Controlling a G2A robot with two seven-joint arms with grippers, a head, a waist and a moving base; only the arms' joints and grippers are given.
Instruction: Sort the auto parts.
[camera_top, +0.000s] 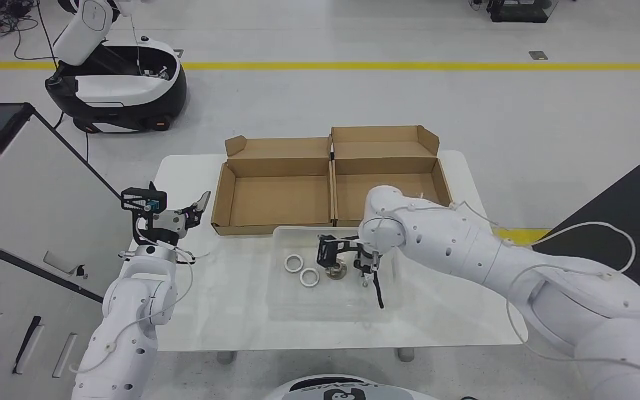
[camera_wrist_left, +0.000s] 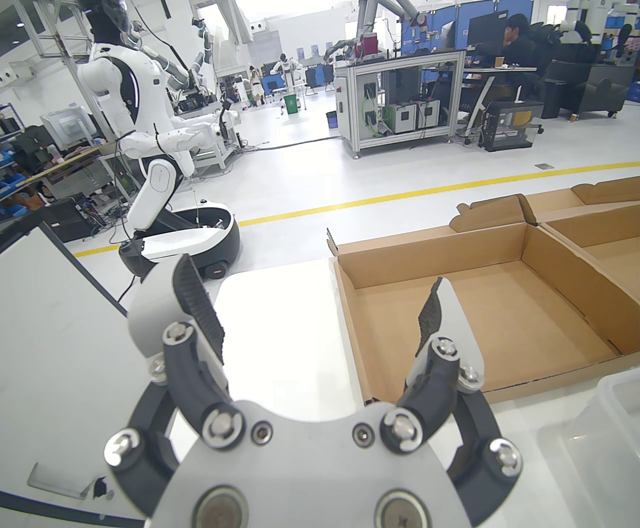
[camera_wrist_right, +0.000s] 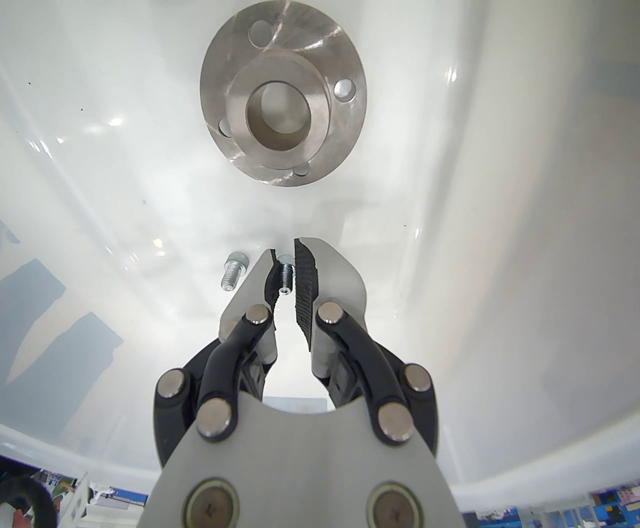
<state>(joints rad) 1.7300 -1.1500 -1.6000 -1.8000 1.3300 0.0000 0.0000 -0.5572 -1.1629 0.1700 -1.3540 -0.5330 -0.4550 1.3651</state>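
My right gripper (camera_wrist_right: 286, 255) is down inside the clear plastic bin (camera_top: 390, 300), shut and empty, with a small silver bolt (camera_wrist_right: 285, 278) lying by its fingertips. A second bolt (camera_wrist_right: 232, 270) lies on the bin floor just beside it. A round metal flange (camera_wrist_right: 283, 92) with a centre bore and bolt holes rests a little beyond the fingertips. In the top view the right gripper (camera_top: 364, 266) sits near the flange (camera_top: 334, 271), and two white rings (camera_top: 301, 270) lie in the same bin. My left gripper (camera_wrist_left: 320, 295) hangs open and empty over the table's left part (camera_top: 190, 212).
Two open cardboard boxes stand side by side at the back of the white table, the left box (camera_top: 270, 190) and the right box (camera_top: 385, 180); the left box (camera_wrist_left: 500, 310) is empty. Another wheeled robot (camera_top: 115, 80) stands on the floor beyond the table.
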